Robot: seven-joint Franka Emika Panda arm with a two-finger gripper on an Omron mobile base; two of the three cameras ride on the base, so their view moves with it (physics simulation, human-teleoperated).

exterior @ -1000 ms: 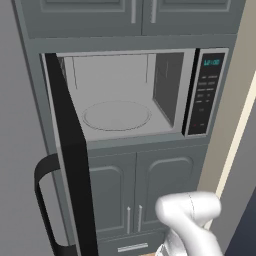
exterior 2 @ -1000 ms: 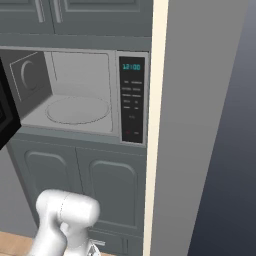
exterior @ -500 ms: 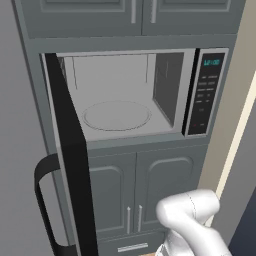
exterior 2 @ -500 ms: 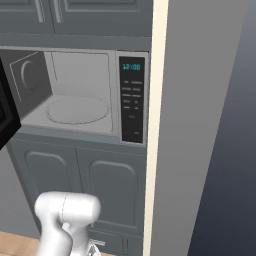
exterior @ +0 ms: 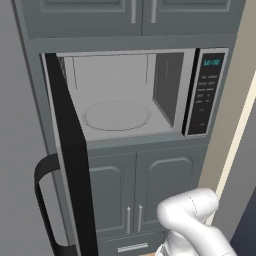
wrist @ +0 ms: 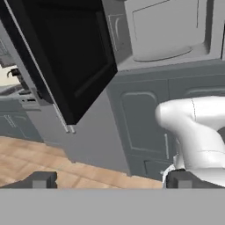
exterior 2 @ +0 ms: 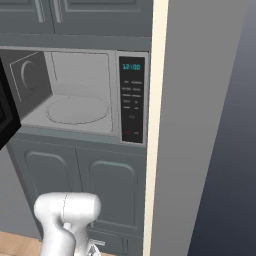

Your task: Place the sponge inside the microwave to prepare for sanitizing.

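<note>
Only your arm has shifted a little: your gripper (wrist: pixel 110 180) hangs spread and empty out in front of the open microwave (exterior: pixel 150 95); fetch the sponge next.

Microwave (exterior: pixel 200 95) above cabinet doors (exterior: pixel 137 192)

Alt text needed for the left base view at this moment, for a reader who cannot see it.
A built-in microwave stands with its black door swung wide open to the left, showing a bare round turntable inside. Its keypad with teal digits is at the right, grey cabinet doors sit below, and the robot's white arm rises at lower right.
</note>
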